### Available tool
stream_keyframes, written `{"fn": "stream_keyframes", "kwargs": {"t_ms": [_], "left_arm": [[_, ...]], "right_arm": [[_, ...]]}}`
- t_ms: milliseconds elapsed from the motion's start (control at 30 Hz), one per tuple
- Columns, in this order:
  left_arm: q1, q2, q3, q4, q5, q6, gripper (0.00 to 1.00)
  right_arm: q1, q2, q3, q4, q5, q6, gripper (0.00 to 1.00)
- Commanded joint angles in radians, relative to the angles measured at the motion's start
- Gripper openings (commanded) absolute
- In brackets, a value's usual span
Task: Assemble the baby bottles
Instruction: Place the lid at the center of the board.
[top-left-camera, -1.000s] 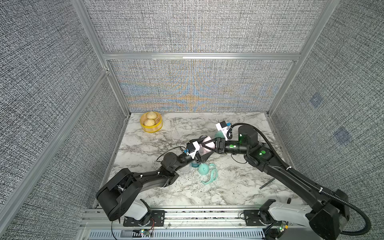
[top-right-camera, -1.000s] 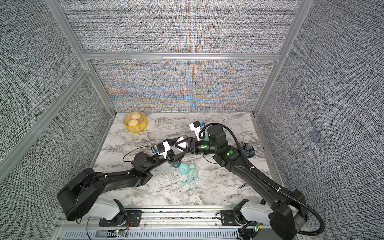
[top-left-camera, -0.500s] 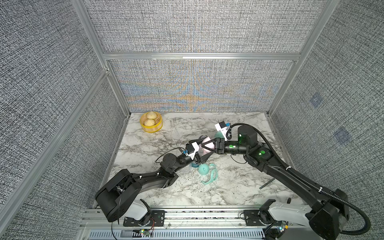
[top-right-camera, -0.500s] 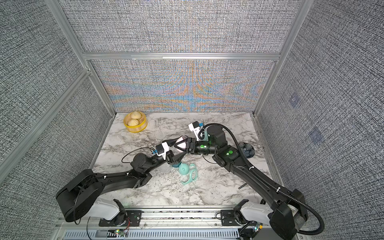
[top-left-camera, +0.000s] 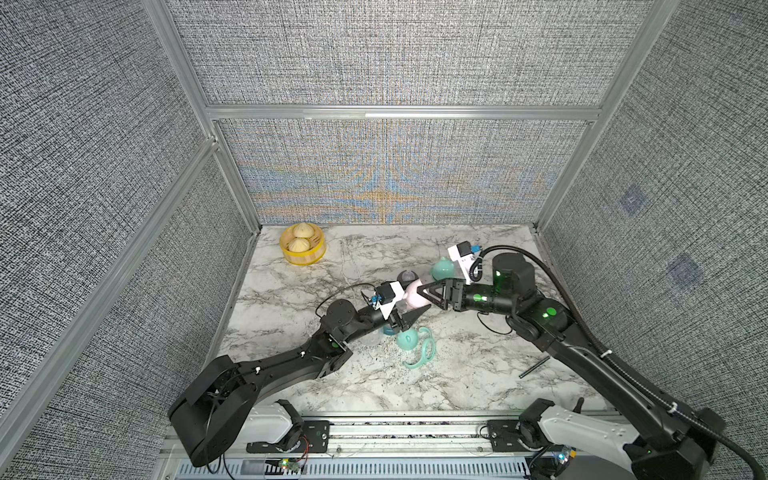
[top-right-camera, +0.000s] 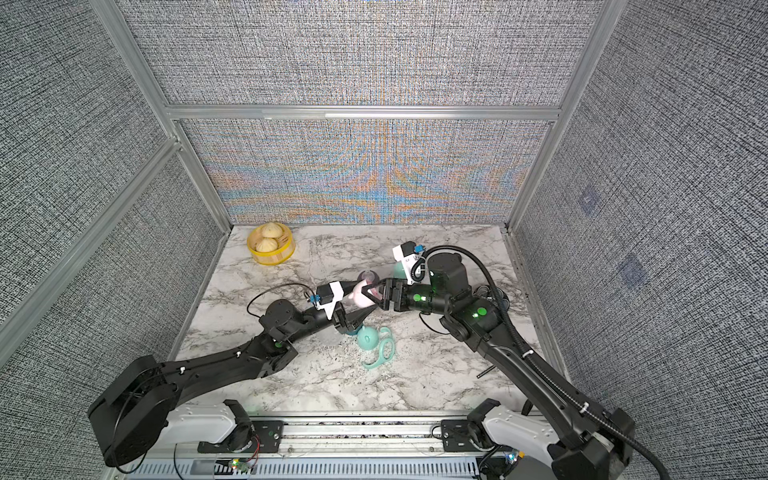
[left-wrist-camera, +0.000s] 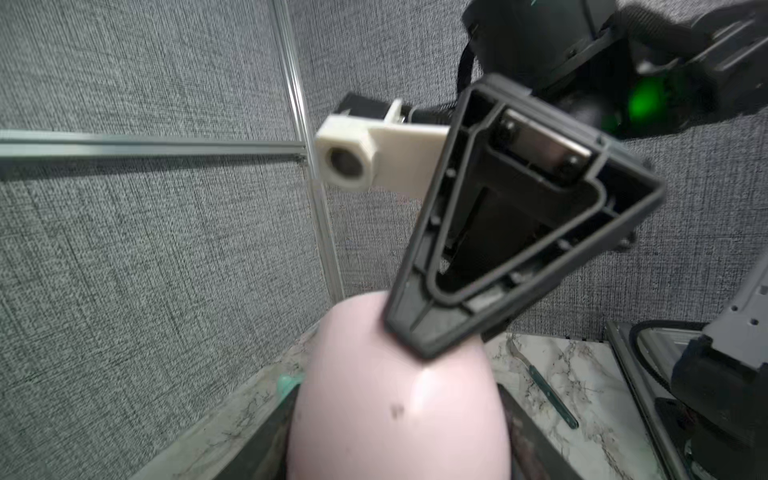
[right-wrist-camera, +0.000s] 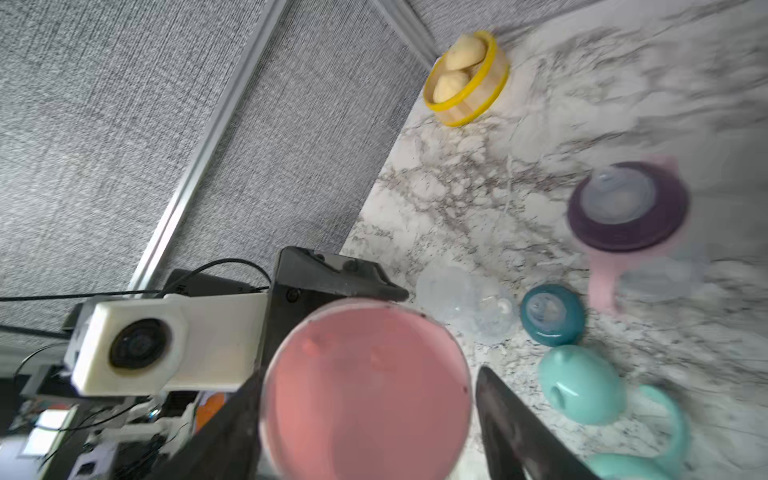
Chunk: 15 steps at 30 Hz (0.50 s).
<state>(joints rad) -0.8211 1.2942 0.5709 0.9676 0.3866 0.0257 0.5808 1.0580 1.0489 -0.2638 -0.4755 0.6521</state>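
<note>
My left gripper (top-left-camera: 415, 316) is shut on a pink dome cap (left-wrist-camera: 395, 399), held above the table's middle; its dark fingers (left-wrist-camera: 274, 432) press both sides of the cap. My right gripper (top-left-camera: 420, 293) faces it and stands open around the cap's far end (right-wrist-camera: 365, 386), one finger (right-wrist-camera: 511, 424) clearly apart from it. On the marble lie a mint dome cap (right-wrist-camera: 582, 384), a mint looped handle (top-left-camera: 422, 353), a teal nipple collar (right-wrist-camera: 552, 313) and a clear bottle (right-wrist-camera: 465, 305). A bottle with a purple collar (right-wrist-camera: 627, 208) and pink handle stands further back. Another mint cap (top-left-camera: 442, 268) sits behind my right gripper.
A yellow basket with buns (top-left-camera: 302, 249) stands in the back left corner. A thin dark rod (top-left-camera: 532, 368) lies at the right, under my right arm. A dark bowl (top-right-camera: 494, 293) is half hidden behind the right arm. Grey fabric walls enclose three sides.
My right gripper's jaws have spread wider around the pink cap. My right arm has drawn back a little to the right, my left gripper has stayed nearly in place, and the left grip is unchanged.
</note>
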Motion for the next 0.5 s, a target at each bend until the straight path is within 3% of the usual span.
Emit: {"fn": "stream_keyframes", "kwargs": {"t_ms": [0,200,467], "left_arm": [[-0.002,-0.009,0.030,-0.221,-0.014,-0.008,0.34],[-0.021,0.006,0.040,-0.313,-0.038,-0.006,0.33],[-0.085,0.069,0.173,-0.591,-0.103,0.036,0.32]], "right_arm": [[-0.012,-0.040,0.007,-0.121,0.155,-0.088,0.78],[-0.028,-0.109,-0.042,-0.214,0.275,-0.117,0.78],[-0.045,-0.150,-0.089,-0.355,0.286,-0.145,0.81]]}}
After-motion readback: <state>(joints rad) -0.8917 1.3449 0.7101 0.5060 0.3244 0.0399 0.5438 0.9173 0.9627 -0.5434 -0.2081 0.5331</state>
